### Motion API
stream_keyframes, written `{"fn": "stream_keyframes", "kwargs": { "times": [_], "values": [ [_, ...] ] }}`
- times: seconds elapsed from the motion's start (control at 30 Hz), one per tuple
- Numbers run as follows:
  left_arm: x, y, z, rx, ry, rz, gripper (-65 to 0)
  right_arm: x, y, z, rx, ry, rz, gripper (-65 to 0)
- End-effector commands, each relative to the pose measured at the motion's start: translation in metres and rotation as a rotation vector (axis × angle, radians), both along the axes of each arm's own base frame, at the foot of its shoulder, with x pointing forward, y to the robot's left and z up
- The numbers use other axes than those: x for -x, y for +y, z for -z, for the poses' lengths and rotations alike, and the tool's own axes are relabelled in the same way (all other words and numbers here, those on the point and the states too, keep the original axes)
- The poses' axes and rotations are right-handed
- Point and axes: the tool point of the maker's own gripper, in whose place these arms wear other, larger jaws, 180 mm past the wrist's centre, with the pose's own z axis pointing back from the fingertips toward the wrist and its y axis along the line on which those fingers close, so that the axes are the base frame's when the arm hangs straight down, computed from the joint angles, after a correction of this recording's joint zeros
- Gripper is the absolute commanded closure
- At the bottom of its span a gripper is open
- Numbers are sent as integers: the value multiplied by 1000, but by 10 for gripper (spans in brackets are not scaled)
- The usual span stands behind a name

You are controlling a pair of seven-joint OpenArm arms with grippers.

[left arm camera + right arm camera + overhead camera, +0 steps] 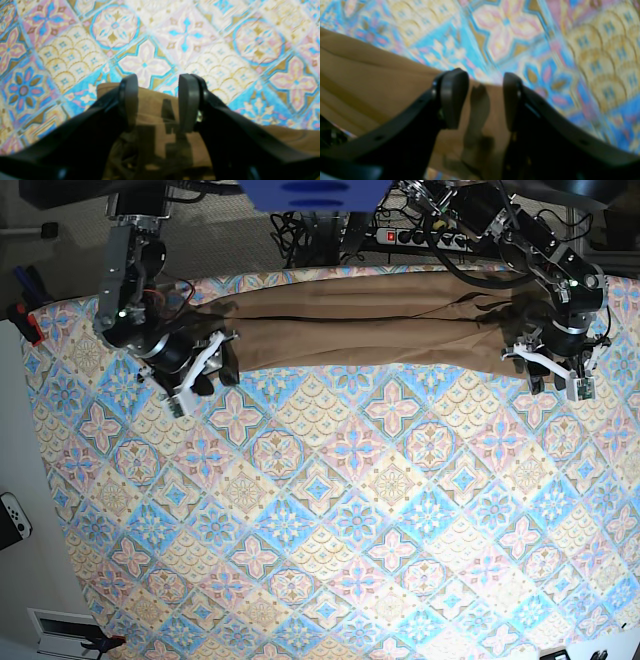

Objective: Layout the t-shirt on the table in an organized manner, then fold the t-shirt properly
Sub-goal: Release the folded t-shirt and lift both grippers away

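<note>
A: Where is the shirt (360, 325) lying?
B: Stretched along the desk's (330, 510) far edge. We are hovering both pincers, left (158, 80) and right (485, 77), spread and empty, over its ends.

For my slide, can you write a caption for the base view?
Two robot arms hover over a tan t-shirt along the far edge of the patterned table, left gripper and right gripper at opposite ends.

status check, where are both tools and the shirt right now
Left tool open over one shirt end, right tool open over the other. Tan-brown cloth t-shirt stretched long on patterned tile-print table. Nothing blocking.
</note>
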Motion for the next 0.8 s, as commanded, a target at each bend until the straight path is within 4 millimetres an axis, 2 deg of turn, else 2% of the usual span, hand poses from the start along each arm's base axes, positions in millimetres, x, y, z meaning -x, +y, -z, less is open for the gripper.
{"fn": "stream_keyframes", "kwargs": {
  "times": [0.0, 0.07, 0.17, 0.23, 0.3, 0.47, 0.77],
  "values": [
    [-7, 2, -13, -22, -46, 2, -257, -9, -25, -13, 33, -49, 59, -294],
    [-7, 3, -13, -23, -45, 1, -258, -12, -56, -21, 49, -75, 151, -293],
    [-6, 2, -11, -21, -41, 1, -258, -13, -78, -34, -42, -128, 278, -293],
    [-6, 2, -11, -21, -41, 1, -258, -15, -98, -53, -121, -211, 368, -293],
    [-6, 2, -11, -21, -41, 1, -257, -14, -97, -65, -192, -266, 360, -293],
    [-6, 2, -12, -22, -42, 2, -257, 12, -77, -48, -283, -222, 324, -293],
    [-6, 3, -12, -25, -42, 3, -257, 34, -77, 5, -317, -67, 393, -293]
  ]
}}
